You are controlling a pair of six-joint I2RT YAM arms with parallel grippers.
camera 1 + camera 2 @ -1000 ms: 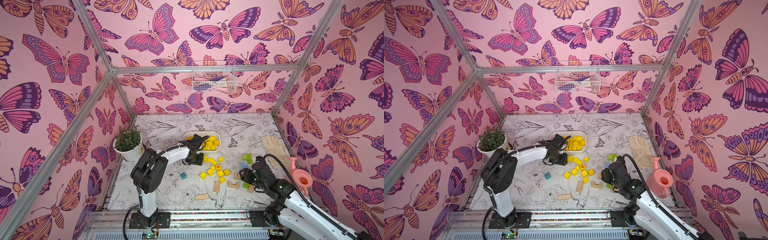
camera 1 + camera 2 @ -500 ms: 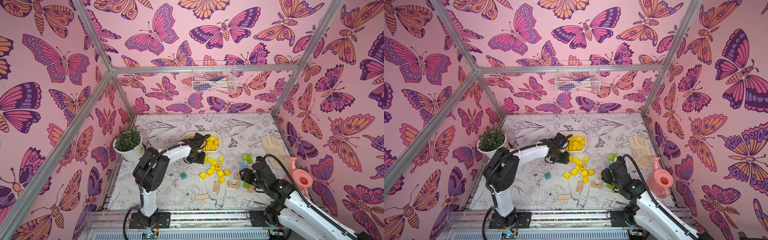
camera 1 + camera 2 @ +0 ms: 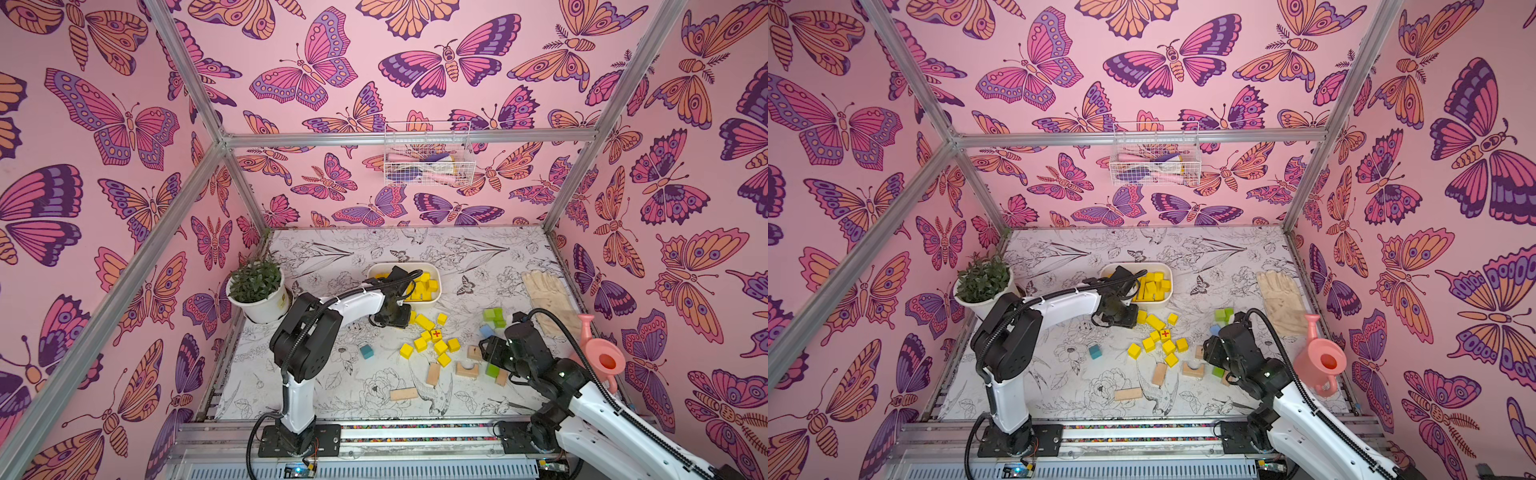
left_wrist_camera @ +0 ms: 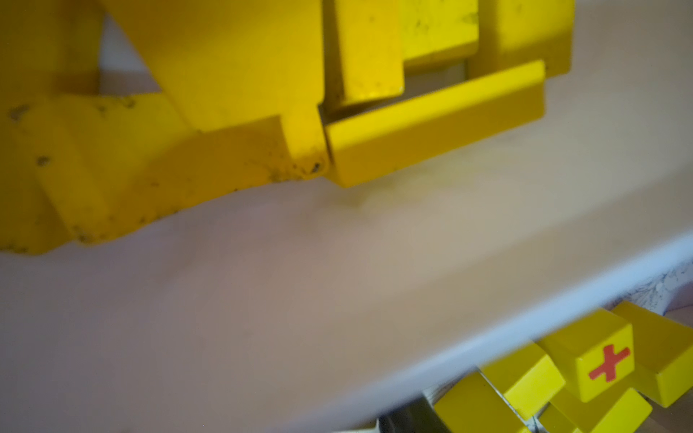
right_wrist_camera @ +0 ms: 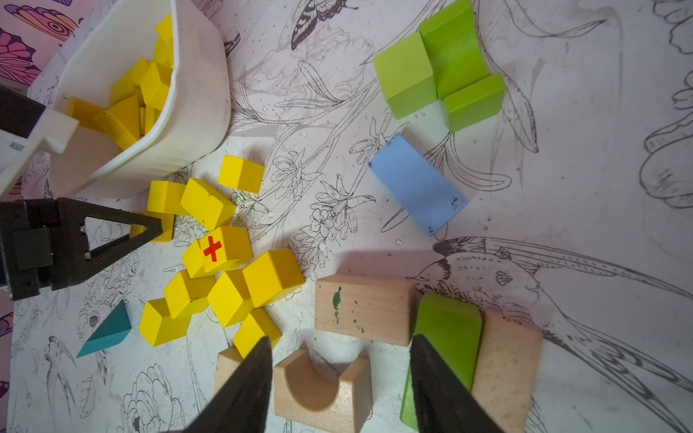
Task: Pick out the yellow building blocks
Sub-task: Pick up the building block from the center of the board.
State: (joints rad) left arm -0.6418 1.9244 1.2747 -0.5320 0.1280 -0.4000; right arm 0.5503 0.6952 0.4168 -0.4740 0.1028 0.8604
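My left claw sits at the white bin's near edge, its tip at a yellow block. I cannot tell whether it's clenched. More yellow building blocks cluster just right. Open mat lies nearer.

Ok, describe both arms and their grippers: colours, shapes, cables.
The left arm and right arm match: white links between black joint housings, each trailed by a black ribbed cable looping outside the links. The right gripper has black fingers tapering to narrow tips; the left gripper shows a black triangular finger with an open cut-out.
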